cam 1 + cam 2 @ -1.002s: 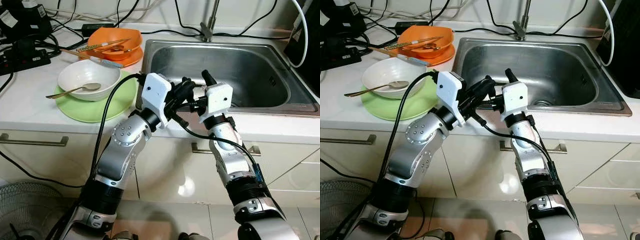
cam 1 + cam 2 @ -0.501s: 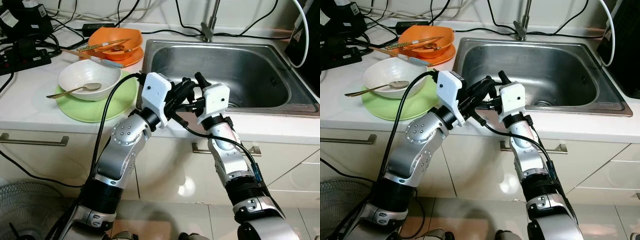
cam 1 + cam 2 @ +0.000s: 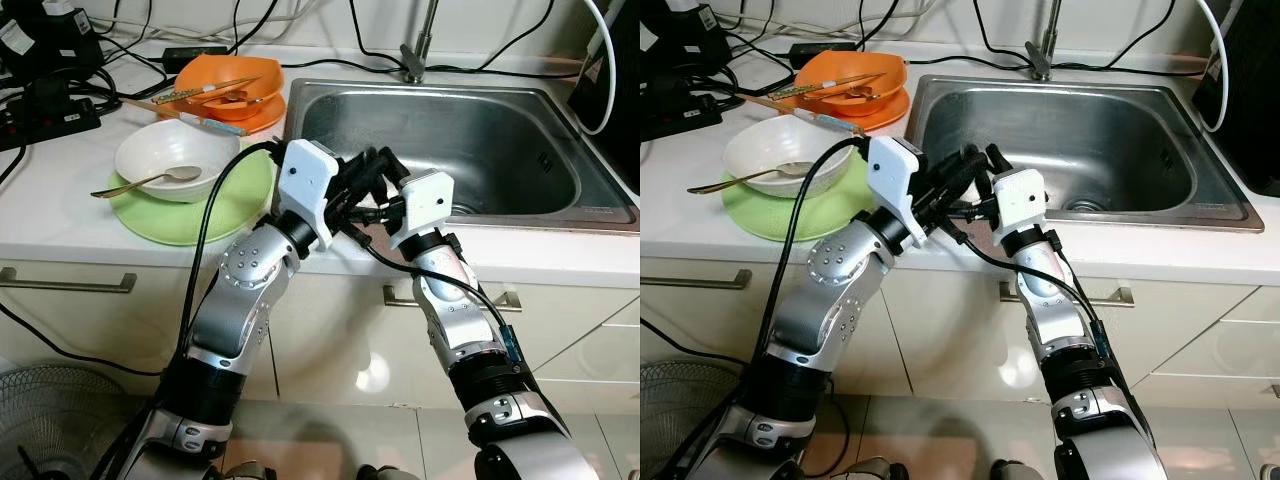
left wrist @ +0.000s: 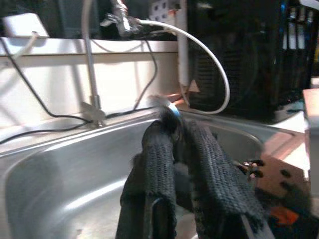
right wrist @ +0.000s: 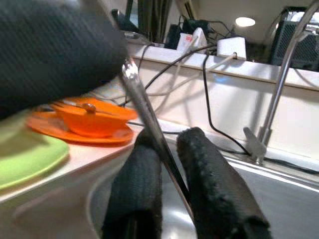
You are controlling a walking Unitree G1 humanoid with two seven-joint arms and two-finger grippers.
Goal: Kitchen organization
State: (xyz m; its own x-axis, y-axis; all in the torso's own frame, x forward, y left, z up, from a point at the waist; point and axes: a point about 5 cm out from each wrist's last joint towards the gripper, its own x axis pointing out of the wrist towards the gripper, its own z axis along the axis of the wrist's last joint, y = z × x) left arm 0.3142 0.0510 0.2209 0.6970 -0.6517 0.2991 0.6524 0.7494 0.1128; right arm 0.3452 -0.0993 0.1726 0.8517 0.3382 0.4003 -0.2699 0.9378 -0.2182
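Right wrist view shows our right hand [image 5: 167, 199] clenched on a thin metal utensil [image 5: 149, 119] over the sink [image 3: 520, 150]; our left hand [image 4: 182, 164] also pinches it. The bowl [image 3: 178, 158], spoon [image 3: 150, 180] and plates [image 3: 225, 95] are left uncollected on the table [image 3: 60, 215].

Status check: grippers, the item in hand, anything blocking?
Left gripper and right gripper both shut on thin metal utensil, at sink's front-left rim. Nothing in the way.
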